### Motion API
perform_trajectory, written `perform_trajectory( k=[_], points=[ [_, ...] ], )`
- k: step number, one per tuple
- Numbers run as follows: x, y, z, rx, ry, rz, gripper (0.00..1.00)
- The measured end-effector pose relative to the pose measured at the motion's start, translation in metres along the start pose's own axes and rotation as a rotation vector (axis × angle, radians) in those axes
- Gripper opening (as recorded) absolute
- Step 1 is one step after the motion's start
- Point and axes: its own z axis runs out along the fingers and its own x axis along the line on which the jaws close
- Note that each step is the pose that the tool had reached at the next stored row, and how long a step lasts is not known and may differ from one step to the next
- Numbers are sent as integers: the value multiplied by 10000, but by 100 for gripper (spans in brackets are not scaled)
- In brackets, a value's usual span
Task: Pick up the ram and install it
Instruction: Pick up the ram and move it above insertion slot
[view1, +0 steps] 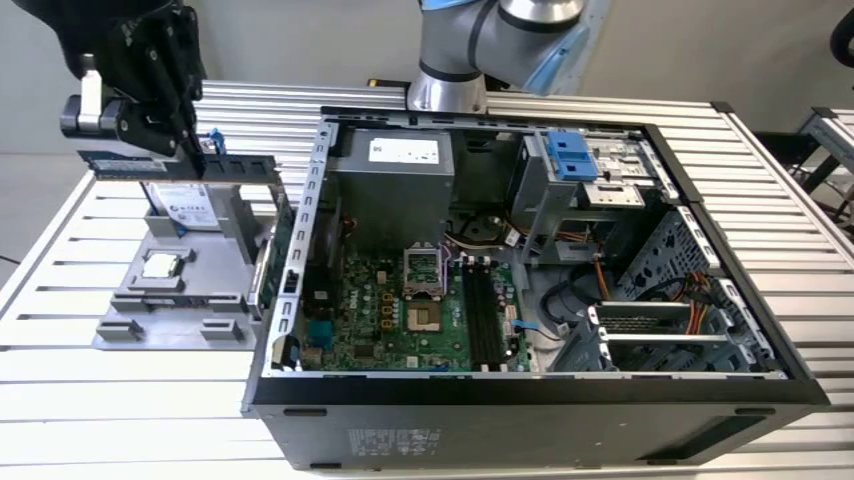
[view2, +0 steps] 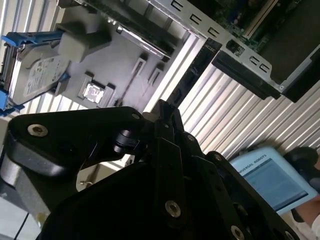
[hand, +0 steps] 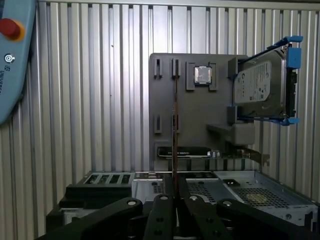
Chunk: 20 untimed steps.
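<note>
The ram is a long dark stick held level in the air above the grey parts holder, at the exterior view's left. My black gripper is shut on it near its middle. In the first wrist view the ram shows edge-on as a thin line rising from the gripper. The second wrist view has the ram as a dark strip reaching out from the gripper. The open computer case lies at the exterior view's right of the holder, with the memory slots on its green board.
The holder carries a square silver CPU and a silver hard drive in a blue bracket. Both stand on a ribbed aluminium table. A blue teach pendant lies left of the holder in the first wrist view. The arm's base rises behind the case.
</note>
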Motion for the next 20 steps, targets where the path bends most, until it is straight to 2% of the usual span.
perform_trajectory(
  k=[20],
  points=[
    [-11, -509, -5, 1, -1, 1, 0]
  ],
)
